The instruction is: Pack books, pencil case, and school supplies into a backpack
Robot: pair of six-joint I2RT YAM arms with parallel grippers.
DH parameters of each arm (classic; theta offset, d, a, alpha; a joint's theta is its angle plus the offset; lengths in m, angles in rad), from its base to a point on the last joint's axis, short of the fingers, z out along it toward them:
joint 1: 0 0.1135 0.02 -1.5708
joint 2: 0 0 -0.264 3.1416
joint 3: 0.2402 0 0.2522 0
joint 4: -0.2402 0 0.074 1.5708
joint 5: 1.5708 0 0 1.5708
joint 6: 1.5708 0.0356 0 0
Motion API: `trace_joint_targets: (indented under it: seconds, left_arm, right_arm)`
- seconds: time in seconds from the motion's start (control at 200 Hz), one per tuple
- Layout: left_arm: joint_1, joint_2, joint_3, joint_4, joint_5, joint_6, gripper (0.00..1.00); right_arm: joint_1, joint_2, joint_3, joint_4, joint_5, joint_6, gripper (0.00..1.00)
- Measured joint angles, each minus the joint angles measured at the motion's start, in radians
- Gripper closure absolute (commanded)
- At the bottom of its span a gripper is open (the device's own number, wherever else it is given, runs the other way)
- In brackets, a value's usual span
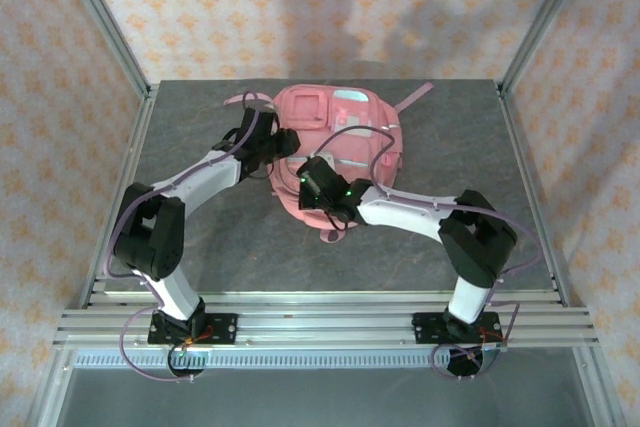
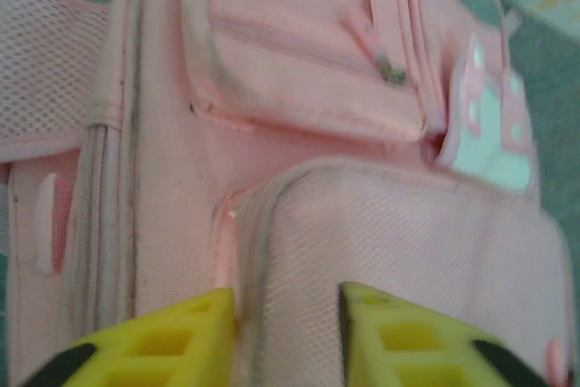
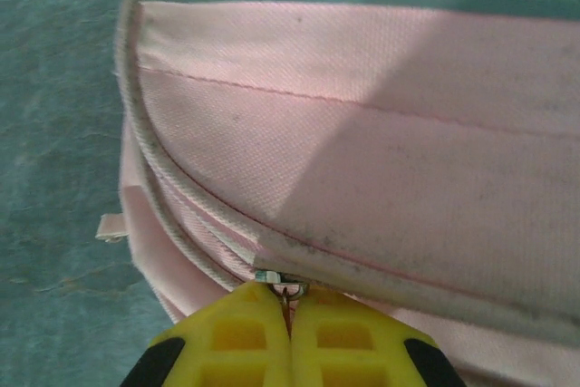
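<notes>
The pink backpack (image 1: 345, 122) lies flat at the back middle of the table. My left gripper (image 1: 283, 145) is at its left side. In the left wrist view the yellow jaws (image 2: 288, 314) stand open, held above the pale mesh pocket (image 2: 399, 242), with the pocket's seam beside the left finger (image 2: 172, 342). My right gripper (image 1: 303, 179) is at the bag's near left edge. It (image 3: 290, 301) is shut on the metal zipper pull (image 3: 288, 289) under a fold of the backpack (image 3: 362, 160). The books, pencil case and school supplies are out of view.
Grey table (image 1: 470, 147) runs around the bag. Pink straps trail off the bag at the back right (image 1: 415, 97) and back left (image 1: 245, 100). Metal frame posts (image 1: 105, 17) stand at the back corners. A rail (image 1: 320, 322) crosses the near edge.
</notes>
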Motion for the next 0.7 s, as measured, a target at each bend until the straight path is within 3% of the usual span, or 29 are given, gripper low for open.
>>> trace_joint_targets:
  seconds: [0.355, 0.501, 0.701]
  left_arm:
    - [0.0, -0.288, -0.329, 0.09, -0.014, -0.076, 0.54]
    - [-0.018, -0.317, -0.433, 0.135, -0.007, -0.14, 0.51]
    - [-0.077, -0.298, -0.453, 0.221, -0.006, -0.187, 0.53]
  right_arm:
    - [0.002, 0.012, 0.012, 0.008, -0.04, -0.003, 1.0]
    - [-0.002, 0.012, 0.011, 0.015, -0.047, -0.002, 1.0]
    - [-0.002, 0.017, 0.011, 0.026, -0.058, 0.002, 1.0]
